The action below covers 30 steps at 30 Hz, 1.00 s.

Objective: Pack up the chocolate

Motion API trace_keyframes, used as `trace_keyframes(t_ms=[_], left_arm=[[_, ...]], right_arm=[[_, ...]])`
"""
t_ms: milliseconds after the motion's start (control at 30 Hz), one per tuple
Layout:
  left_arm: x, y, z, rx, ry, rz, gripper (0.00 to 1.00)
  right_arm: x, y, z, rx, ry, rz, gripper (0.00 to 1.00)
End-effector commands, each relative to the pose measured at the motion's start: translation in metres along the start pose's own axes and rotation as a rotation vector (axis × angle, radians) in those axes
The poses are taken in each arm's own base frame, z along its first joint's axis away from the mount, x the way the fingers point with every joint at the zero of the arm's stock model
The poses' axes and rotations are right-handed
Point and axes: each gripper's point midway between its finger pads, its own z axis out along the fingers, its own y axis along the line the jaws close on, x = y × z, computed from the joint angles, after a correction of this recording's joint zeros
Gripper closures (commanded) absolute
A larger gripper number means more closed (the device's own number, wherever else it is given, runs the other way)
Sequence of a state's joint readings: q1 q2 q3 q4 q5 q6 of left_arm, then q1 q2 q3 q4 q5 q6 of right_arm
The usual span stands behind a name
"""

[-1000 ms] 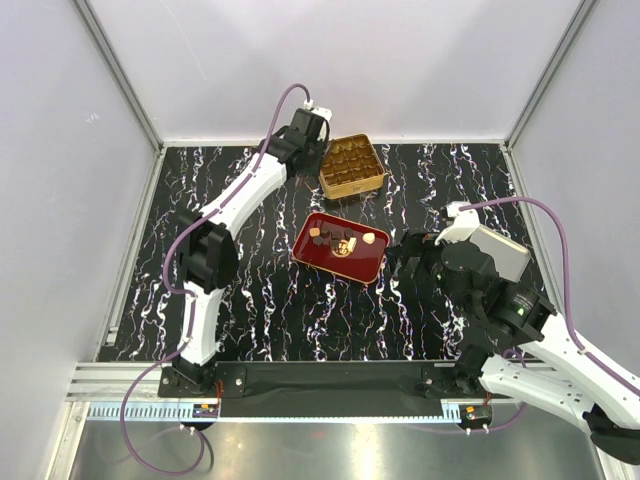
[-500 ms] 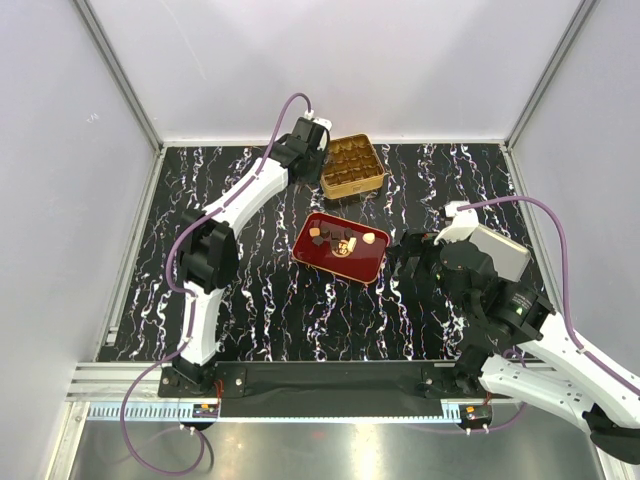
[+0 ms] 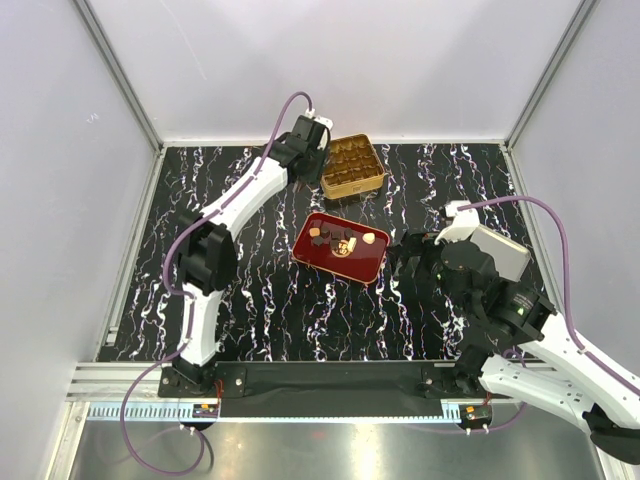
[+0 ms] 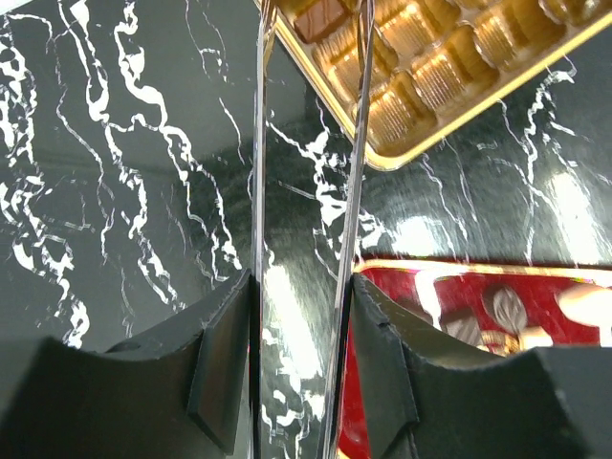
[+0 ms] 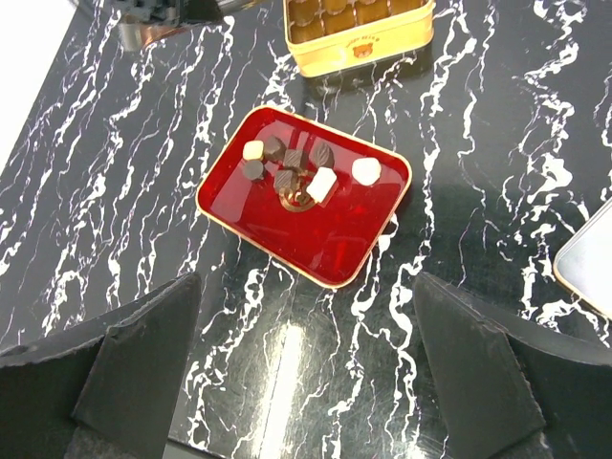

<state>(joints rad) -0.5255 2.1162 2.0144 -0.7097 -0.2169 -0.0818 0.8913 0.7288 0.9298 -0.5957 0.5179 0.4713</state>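
Several small chocolate pieces (image 3: 341, 240), dark brown, tan and cream, lie clustered in the glossy red tray (image 3: 322, 260); they also show in the right wrist view (image 5: 295, 170). The gold tin (image 3: 352, 166) with divided cells stands behind the tray. My left gripper (image 3: 306, 142) holds thin metal tongs (image 4: 350, 191), whose tips reach over the tin's near-left corner (image 4: 449, 81). A brown piece (image 4: 320, 13) sits at the tips; I cannot tell if it is gripped. My right gripper (image 3: 404, 262) is open and empty, above the table right of the tray (image 5: 330, 244).
A pale flat lid-like plate (image 5: 591, 256) lies on the black marbled table to the right of the tray. White walls with metal posts close in the table on the left, back and right.
My left gripper with the tongs has shifted slightly at the tin's left side. The right arm has hardly moved.
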Motion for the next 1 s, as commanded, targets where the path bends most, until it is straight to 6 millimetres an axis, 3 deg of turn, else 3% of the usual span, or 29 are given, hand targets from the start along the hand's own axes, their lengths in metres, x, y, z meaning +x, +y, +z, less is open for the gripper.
trace_keyframes(t_ms=[0, 167, 200, 233, 467, 567, 633, 800, 967], left_arm=[[-0.064, 0.003, -0.089, 0.006, -0.208, -0.015, 0.53], [-0.052, 0.002, -0.136, 0.034, -0.2, -0.045, 0.53], [-0.04, -0.001, -0.136, 0.048, -0.175, -0.042, 0.53], [-0.041, -0.003, -0.154, 0.079, -0.198, -0.048, 0.53], [0.022, -0.029, -0.187, 0.154, -0.107, -0.009, 0.56], [0.054, -0.043, -0.19, 0.196, -0.056, 0.001, 0.57], [0.077, -0.05, -0.181, 0.211, -0.016, 0.001, 0.57], [0.113, -0.056, -0.168, 0.218, 0.067, -0.003, 0.58], [0.134, -0.055, -0.16, 0.189, 0.119, 0.005, 0.59]], right_arm=[[-0.031, 0.003, -0.01, 0.004, -0.081, 0.024, 0.0], [-0.029, -0.001, -0.018, -0.006, -0.075, 0.046, 0.0], [-0.029, -0.002, -0.021, -0.009, -0.08, 0.064, 0.0], [-0.027, -0.004, -0.022, -0.005, -0.072, 0.064, 0.0], [-0.017, -0.016, -0.031, 0.013, -0.053, 0.086, 0.0], [-0.015, -0.019, -0.034, 0.018, -0.051, 0.093, 0.0], [-0.014, -0.019, -0.035, 0.016, -0.049, 0.095, 0.01], [-0.014, -0.018, -0.034, 0.015, -0.044, 0.097, 0.0], [-0.013, -0.017, -0.031, 0.014, -0.043, 0.093, 0.0]])
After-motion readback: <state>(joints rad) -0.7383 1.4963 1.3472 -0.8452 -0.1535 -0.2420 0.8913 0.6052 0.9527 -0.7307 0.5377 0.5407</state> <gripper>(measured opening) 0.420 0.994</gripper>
